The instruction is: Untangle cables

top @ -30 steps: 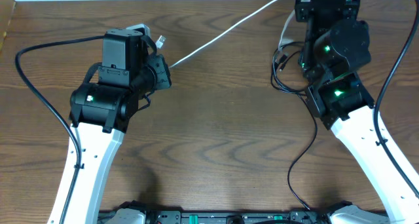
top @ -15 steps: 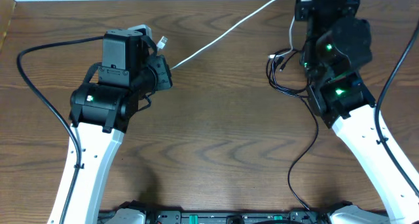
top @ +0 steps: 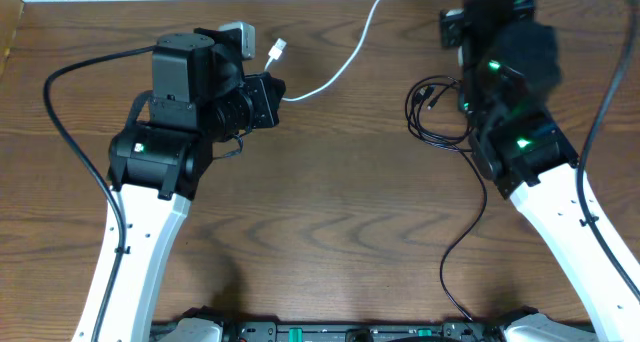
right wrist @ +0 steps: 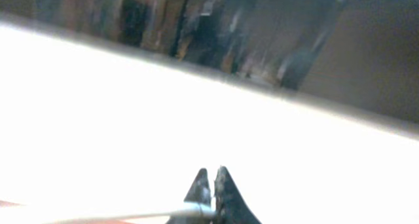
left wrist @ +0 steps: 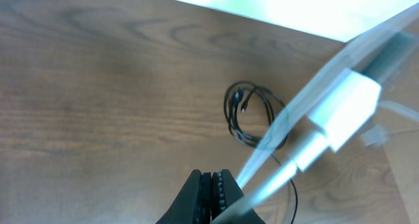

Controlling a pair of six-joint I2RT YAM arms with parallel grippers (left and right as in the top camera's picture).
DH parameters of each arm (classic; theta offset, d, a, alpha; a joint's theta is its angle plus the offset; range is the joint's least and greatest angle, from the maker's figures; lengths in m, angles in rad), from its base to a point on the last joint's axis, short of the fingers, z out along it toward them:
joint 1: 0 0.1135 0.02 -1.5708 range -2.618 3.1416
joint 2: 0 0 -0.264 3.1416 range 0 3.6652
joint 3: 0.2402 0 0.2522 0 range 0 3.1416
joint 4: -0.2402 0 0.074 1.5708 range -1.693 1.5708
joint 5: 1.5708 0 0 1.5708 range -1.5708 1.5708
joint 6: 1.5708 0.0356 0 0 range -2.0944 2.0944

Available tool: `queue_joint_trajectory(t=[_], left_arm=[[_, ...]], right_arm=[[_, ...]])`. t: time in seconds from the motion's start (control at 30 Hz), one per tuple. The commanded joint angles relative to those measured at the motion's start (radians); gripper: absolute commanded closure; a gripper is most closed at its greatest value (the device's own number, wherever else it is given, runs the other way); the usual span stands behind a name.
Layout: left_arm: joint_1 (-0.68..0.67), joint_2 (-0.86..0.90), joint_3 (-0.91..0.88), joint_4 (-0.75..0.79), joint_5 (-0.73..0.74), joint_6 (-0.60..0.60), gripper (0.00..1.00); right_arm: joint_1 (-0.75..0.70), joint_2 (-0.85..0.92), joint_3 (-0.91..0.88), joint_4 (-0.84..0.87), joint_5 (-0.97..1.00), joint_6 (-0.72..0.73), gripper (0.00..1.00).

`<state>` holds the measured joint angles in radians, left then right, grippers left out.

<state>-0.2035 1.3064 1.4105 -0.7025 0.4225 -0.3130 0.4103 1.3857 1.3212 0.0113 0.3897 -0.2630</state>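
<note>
1. left gripper (left wrist: pixel 211 188), frame bottom, clenches the white cable (left wrist: pixel 281 158) near its plug.
2. black cable (top: pixel 432 112) lies coiled mid-right, apart from the white one.
3. right gripper (right wrist: pixel 211 185), top right, pinches the white cable's far end; pulling it taut could slip it free.

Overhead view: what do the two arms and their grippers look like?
The left arm and right arm both have white links near the base and boxy black joints further out, with small green lights. A thick black wire loops alongside each arm. The left gripper and right gripper each end in two dark, tapering fingers.
</note>
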Motion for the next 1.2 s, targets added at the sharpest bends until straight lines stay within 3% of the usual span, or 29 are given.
queue_joint_trajectory(t=[0.0, 0.03, 0.17, 0.23, 0.4, 0.57, 0.73, 0.87, 1.0, 1.17], left_arm=[[0.006, 0.029, 0.004, -0.023, 0.023, 0.013, 0.92], [0.006, 0.032, 0.004, -0.029, 0.023, 0.013, 0.88], [0.006, 0.065, 0.003, -0.076, 0.022, 0.013, 0.56], [0.006, 0.077, 0.003, -0.098, 0.023, 0.013, 0.51], [0.006, 0.116, 0.003, -0.15, 0.021, 0.013, 0.5], [0.006, 0.136, 0.003, -0.183, 0.018, 0.014, 0.5], [0.006, 0.136, 0.002, -0.187, 0.01, 0.014, 0.5], [0.006, 0.136, 0.002, -0.187, 0.01, 0.014, 0.5], [0.006, 0.136, 0.002, -0.187, 0.01, 0.014, 0.5], [0.006, 0.136, 0.002, -0.187, 0.01, 0.014, 0.5]], right_arm=[[0.001, 0.016, -0.007, -0.273, -0.059, 0.029, 0.99], [0.0, 0.022, -0.007, -0.318, -0.059, 0.042, 0.99], [-0.041, 0.049, -0.007, -0.45, -0.059, 0.092, 0.99], [-0.067, 0.053, -0.007, -0.445, -0.06, 0.1, 0.99], [-0.153, 0.053, -0.007, -0.363, -0.048, 0.162, 0.99], [-0.32, 0.04, -0.007, -0.067, 0.221, 0.185, 0.99], [-0.484, 0.035, -0.007, 0.084, 0.259, 0.196, 0.99], [-0.609, 0.035, -0.007, 0.04, 0.254, 0.294, 0.99], [-0.749, 0.04, -0.007, -0.14, 0.225, 0.46, 0.99], [-0.882, 0.075, -0.008, -0.306, 0.01, 0.531, 0.96]])
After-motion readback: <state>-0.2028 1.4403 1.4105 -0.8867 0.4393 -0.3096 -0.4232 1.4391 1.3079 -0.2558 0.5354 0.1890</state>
